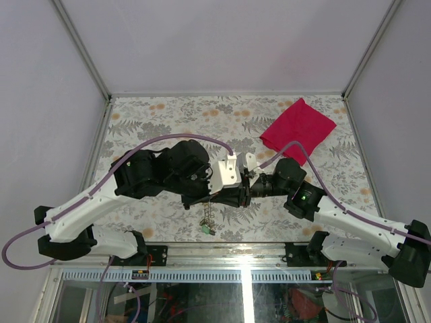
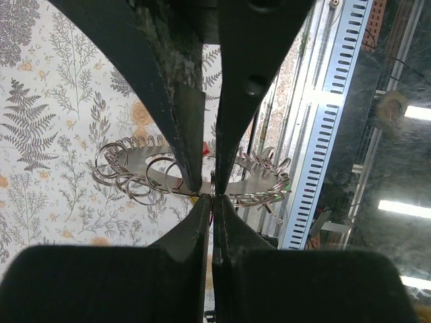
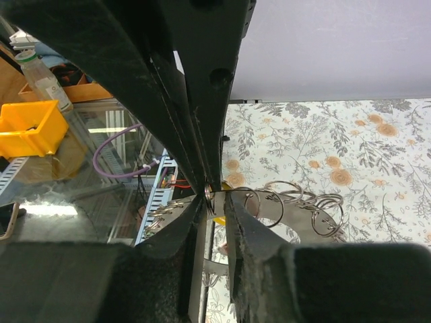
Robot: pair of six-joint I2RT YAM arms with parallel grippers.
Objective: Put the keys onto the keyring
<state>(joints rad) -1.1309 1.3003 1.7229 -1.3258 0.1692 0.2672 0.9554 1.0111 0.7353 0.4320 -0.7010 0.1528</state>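
Observation:
Both grippers meet tip to tip above the table's near middle. The keyring (image 2: 135, 165), a flat metal plate edged with several split rings, hangs level between them; its rings also show in the right wrist view (image 3: 296, 215). My left gripper (image 2: 213, 198) is shut at the plate's edge, a thin silvery piece of metal pinched between its pads. My right gripper (image 3: 219, 202) is narrowed on the plate's rim from the opposite side. A bit of the yellow key (image 3: 221, 219) shows just under it. From above, the left gripper (image 1: 241, 194) and the right gripper (image 1: 251, 183) almost touch.
The keyring's split rings and a green key dangle below the grippers near the table's front edge. A red cloth (image 1: 298, 130) lies at the back right. A slotted white rail (image 2: 323, 134) runs along the near edge. Beyond it are a yellow bin (image 3: 27, 128) and a bottle (image 3: 40, 77).

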